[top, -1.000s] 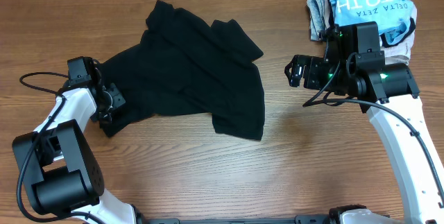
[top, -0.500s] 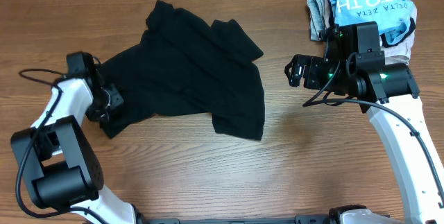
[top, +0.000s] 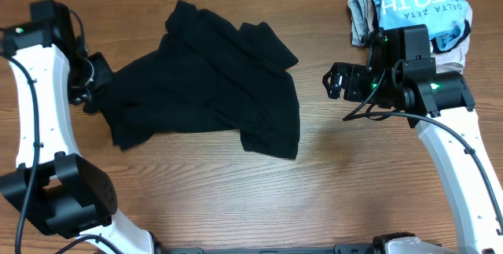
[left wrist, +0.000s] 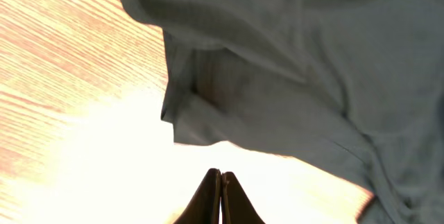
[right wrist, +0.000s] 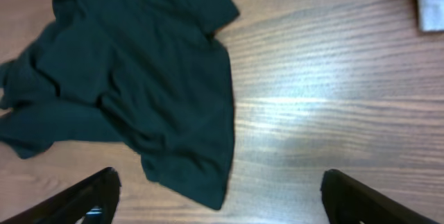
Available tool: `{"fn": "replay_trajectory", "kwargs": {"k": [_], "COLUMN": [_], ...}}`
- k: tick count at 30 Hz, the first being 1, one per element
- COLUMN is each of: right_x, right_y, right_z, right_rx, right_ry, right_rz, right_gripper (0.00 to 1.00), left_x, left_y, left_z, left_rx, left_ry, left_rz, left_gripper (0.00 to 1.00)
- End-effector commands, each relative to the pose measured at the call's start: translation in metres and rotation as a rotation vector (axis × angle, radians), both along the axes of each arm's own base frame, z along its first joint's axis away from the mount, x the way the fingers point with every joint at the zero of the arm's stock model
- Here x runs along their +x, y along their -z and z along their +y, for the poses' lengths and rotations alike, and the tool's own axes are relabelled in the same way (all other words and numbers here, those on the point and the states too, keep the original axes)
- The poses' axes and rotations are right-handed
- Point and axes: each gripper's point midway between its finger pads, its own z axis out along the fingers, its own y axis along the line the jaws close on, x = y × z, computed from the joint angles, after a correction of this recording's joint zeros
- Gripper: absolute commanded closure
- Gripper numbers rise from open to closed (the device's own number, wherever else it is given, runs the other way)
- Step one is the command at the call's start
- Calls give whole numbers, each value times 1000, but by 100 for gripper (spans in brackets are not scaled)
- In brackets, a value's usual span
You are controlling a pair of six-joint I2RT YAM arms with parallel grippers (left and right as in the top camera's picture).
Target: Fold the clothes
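Your left hand (left wrist: 220, 179) closed tight at the black T-shirt's (top: 212, 89) edge; your right hand (top: 336, 82) wide open, empty.

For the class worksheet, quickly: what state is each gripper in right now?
Left gripper: shut, nothing visibly held.
Right gripper: open, empty.

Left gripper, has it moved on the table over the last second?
Not across it. The left gripper has risen straight up, ending by the left end of the black T-shirt.
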Motion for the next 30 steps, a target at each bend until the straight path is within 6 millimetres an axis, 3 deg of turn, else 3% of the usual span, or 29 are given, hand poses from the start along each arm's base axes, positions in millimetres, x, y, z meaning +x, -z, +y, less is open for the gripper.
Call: {"fn": "replay_trajectory", "kwargs": {"k": [1,8,12,14,17,19,24,30], "right_x": [-1,-16,-15,-13,-11,-11,-11,-11], "right_y": [9,72,90,92,91,91,91,91], "right_z": [7,25,36,37,38,38,38,38], "right_rx": [18,-4,-14,-15,-13,-14,-14,-15], "right_ry": [-16,-53,-82,-85,-85,-85,-86,-89], "right_rz": [42,214,250,246,236,236,236,236], "right_gripper": [10,12,12,12,11,9,6,6], "left_x": [6,3,0,-3,-7,-10,-17,-21], "left_y": [-29,-72,-70,-60,-31,-6,49,99], "left_z": [-13,-27,-30,-28,-27,-28,-29,-27], "left_rx": [-44,-53,-19,-8,-18,-34,-55,-47], "left_ry": [96,149,177,161,137,119,86,-13], "left_rz": [-68,-168,-148,-109,-50,-8,44,49], "left_gripper": [96,96,96,91,47,37,36,41]}}
